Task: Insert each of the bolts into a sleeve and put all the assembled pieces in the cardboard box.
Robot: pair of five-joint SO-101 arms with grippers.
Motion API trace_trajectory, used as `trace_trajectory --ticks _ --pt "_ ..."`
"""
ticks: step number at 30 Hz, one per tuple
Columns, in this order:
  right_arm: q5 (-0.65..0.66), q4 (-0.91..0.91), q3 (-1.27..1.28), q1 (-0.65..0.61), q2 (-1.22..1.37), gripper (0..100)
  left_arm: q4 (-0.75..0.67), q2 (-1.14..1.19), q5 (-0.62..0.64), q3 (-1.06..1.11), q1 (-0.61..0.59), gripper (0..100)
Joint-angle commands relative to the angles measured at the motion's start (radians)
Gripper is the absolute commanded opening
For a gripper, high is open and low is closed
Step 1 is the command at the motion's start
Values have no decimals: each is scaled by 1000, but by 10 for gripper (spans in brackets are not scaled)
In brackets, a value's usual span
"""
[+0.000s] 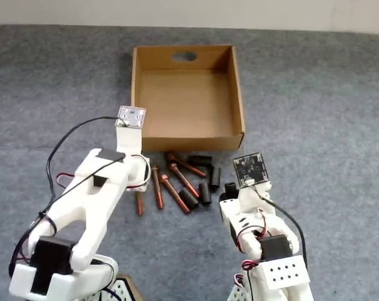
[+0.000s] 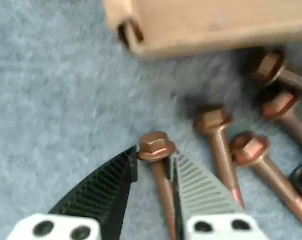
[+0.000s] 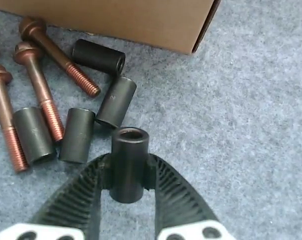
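Item 1, cardboard box (image 1: pixel 238 88): stands open-topped on the grey tabletop (image 1: pixel 314 113), at the centre of the far half, with a hand hole in its far wall. Its near wall also shows in the left wrist view (image 2: pixel 215 25) and the right wrist view (image 3: pixel 116 15).

Item 2, left pincer (image 2: pixel 154 157): narrow. Its black and white fingers are closing about the shank of a bolt (image 2: pixel 154 147), just below the hexagonal head. In the high view this bolt (image 1: pixel 139 204) lies at the left end of the group of parts, its shank pointing towards the near edge, partly under the left arm (image 1: pixel 101 194).

Item 3, right pincer (image 3: pixel 128 162): closed on a black sleeve (image 3: pixel 127 165), gripped at its middle with the open bore facing the wrist camera. In the high view the right pincer (image 1: pixel 230 194) and its sleeve (image 1: pixel 230 187) sit at the right end of the group, near the box's near right corner.

Item 4, loose bolts (image 1: pixel 173 191): copper-coloured and lying flat on the tabletop between the two pincers, just near of the box's near wall. Four show beside the left pincer (image 2: pixel 213 120), three in the right wrist view (image 3: pixel 38 85). None sits in a sleeve.

Item 5, loose sleeves (image 1: pixel 204 193): four black ones (image 3: pixel 77 135) lying on their sides, just right of the loose bolts and left of the right pincer. Two lie side by side and touch a bolt's threaded end; the other two lie closer to the box.
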Motion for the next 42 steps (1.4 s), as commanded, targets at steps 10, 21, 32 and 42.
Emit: trace_trajectory --ticks 10,21,32,42 --pt "-8 1 -10 12 -12 6 77 1 -253 -22 10 32" --pt "-8 1 -10 12 -12 6 146 4 -255 -19 10 232" --pt "-8 1 -12 12 -12 6 160 10 -259 -24 12 68" --pt "-14 4 -54 7 -12 6 146 -1 -255 -97 116 8"
